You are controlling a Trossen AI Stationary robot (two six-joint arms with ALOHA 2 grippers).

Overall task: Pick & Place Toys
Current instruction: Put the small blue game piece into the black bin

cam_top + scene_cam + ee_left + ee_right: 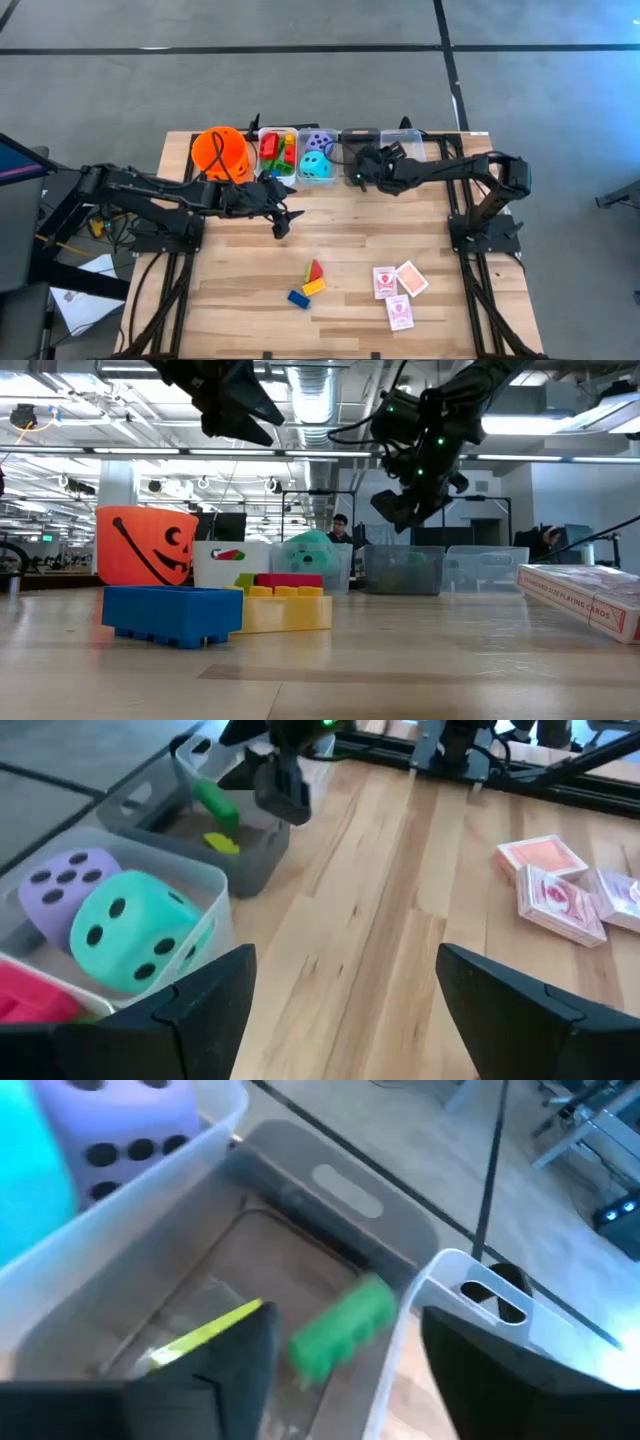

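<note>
My right gripper point(357, 172) hangs open over the grey bin point(358, 143) at the table's far edge. A green brick point(345, 1325) lies tilted inside that bin beside a yellow piece point(200, 1335), clear of the fingers; whether it rests on the bin's floor I cannot tell. My left gripper point(283, 220) is open above bare table, near the dice bin point(215, 885) with the purple die point(60, 885) and teal die point(130, 930). A blue brick point(298, 298), a yellow brick point(314, 287) and a red brick point(315, 270) lie mid-table. Three red-and-white card packs point(398, 290) lie to their right.
The orange bucket point(220, 152) stands at the far left. Beside it is a bin of red, green and yellow bricks point(278, 152). A clear bin point(403, 140) ends the row on the right. Bare wood lies between the bins and the loose toys.
</note>
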